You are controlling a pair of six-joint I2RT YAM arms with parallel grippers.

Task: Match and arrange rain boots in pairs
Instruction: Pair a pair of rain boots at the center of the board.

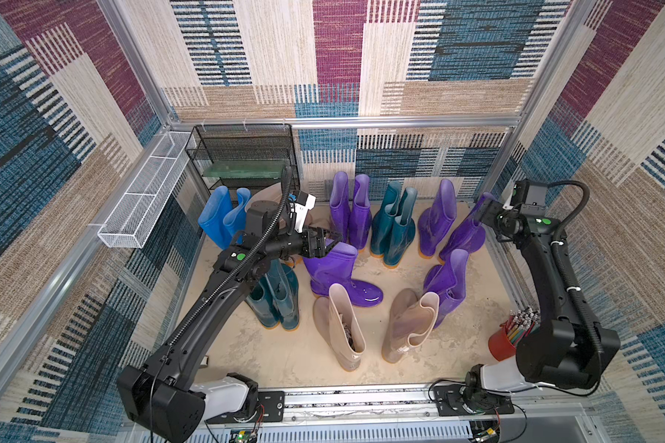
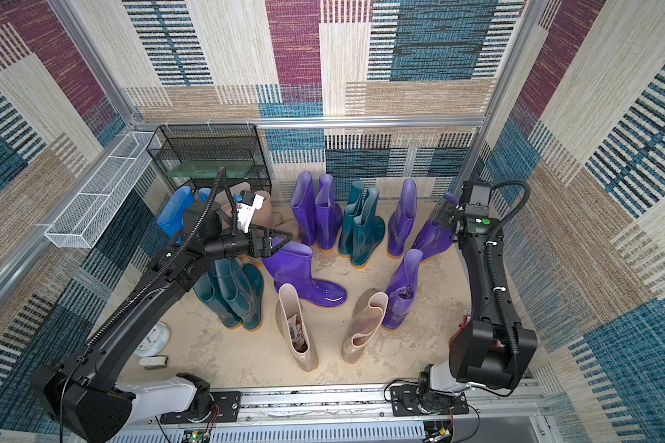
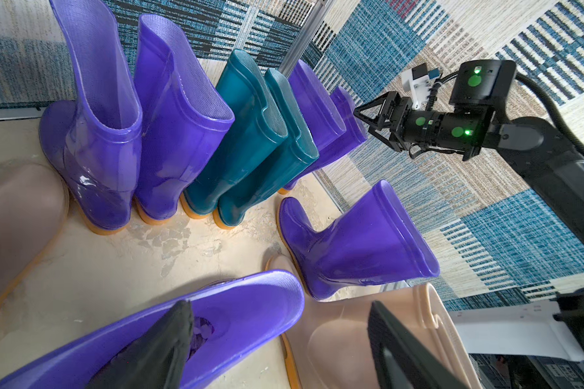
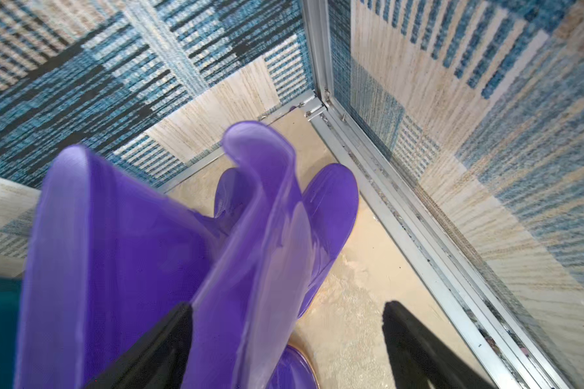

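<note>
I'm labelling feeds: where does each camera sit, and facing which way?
Top views: high in front, looking down on the rain boots; left arm, right arm show.
Left wrist: faces the back row; left claw astride a short purple boot's rim, right claw beyond.
Right wrist: faces the far right corner; right claw's fingers.
Shared: short purple boot, in both top views too.

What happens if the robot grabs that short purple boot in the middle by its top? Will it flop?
The short purple boot likely bends a bit: a beige boot nearby has its top curled in, so this rubber seems soft. Its shiny skin could slip in the left gripper. Pulled from the top, it may tip toward its long toe.
</note>
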